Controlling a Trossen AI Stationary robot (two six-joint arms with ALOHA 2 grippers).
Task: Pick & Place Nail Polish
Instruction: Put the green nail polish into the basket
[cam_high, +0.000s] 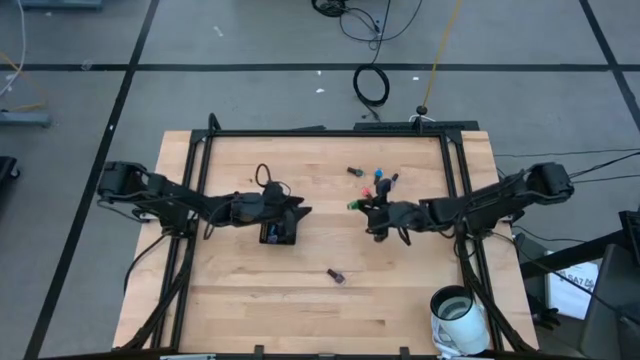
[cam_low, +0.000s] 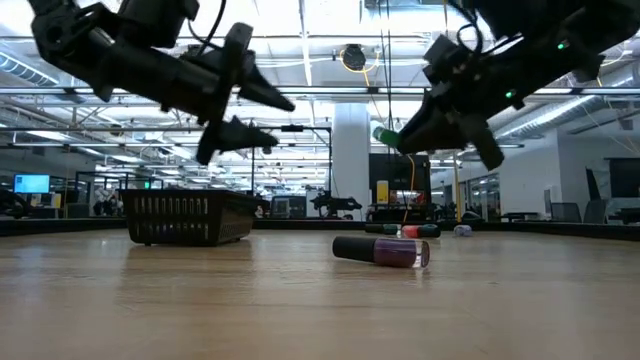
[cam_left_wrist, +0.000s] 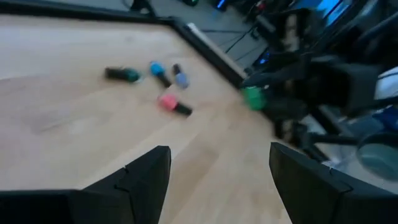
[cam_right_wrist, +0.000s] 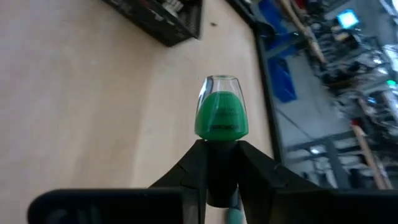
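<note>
The green bottle (cam_right_wrist: 221, 115) is pinched by its cap in the right gripper (cam_right_wrist: 221, 171), lifted above the table (cam_high: 250, 290), well apart from the black basket (cam_high: 277, 232). The left gripper (cam_left_wrist: 217, 186) hangs partly open over the basket. The thin grip could let the bottle tilt and drop during carrying.

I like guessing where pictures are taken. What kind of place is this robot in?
Probably a big robot lab or workshop. Behind the wooden table the low view shows a long hall with ceiling lights and glowing screens, and cables lie on the floor. The right gripper holds a green nail polish bottle.
</note>
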